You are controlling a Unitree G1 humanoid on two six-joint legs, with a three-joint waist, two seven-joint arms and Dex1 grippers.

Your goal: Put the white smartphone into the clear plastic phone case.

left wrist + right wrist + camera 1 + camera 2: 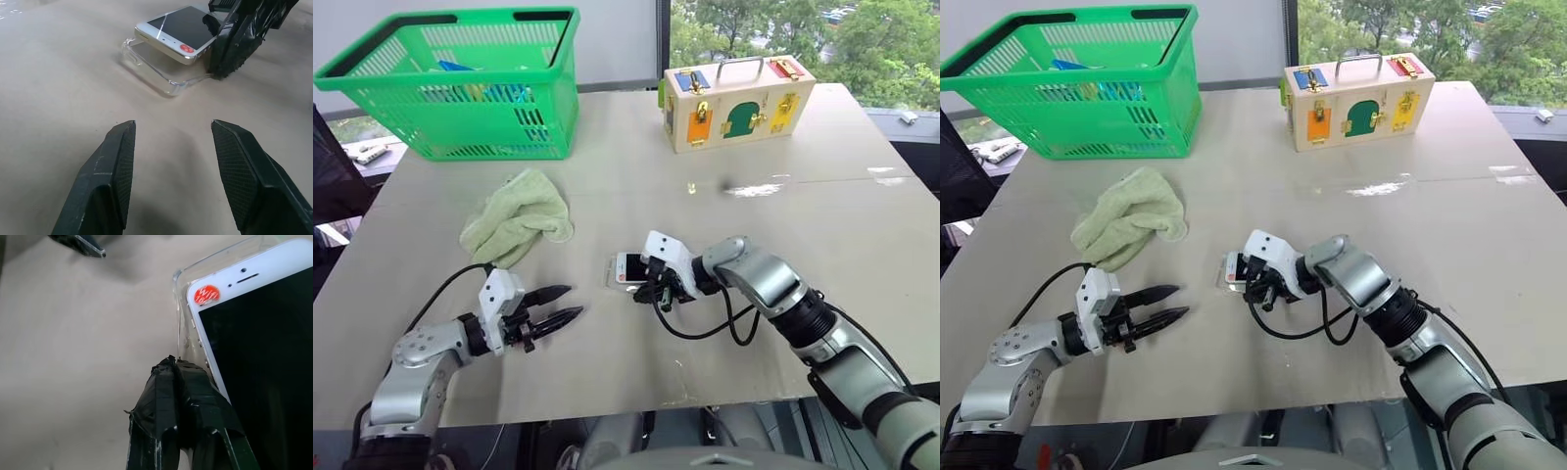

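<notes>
Tabletop close-ups reveal white smartphone [178, 30] tilted on clear case [156, 73]; right tool [177, 366] clenched empty, left tool [173, 142] released.

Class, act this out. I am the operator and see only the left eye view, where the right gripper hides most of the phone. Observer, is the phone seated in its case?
Observer: Not yet. The left wrist view shows the white smartphone lying tilted across the clear case, one end raised above the rim.
Operator: Is the right gripper holding it?
Observer: No. The right gripper is shut, its tips against the case's rim beside the phone's long edge.
Operator: Near which end of the phone?
Observer: The earpiece end, marked by a round red sticker.
</notes>
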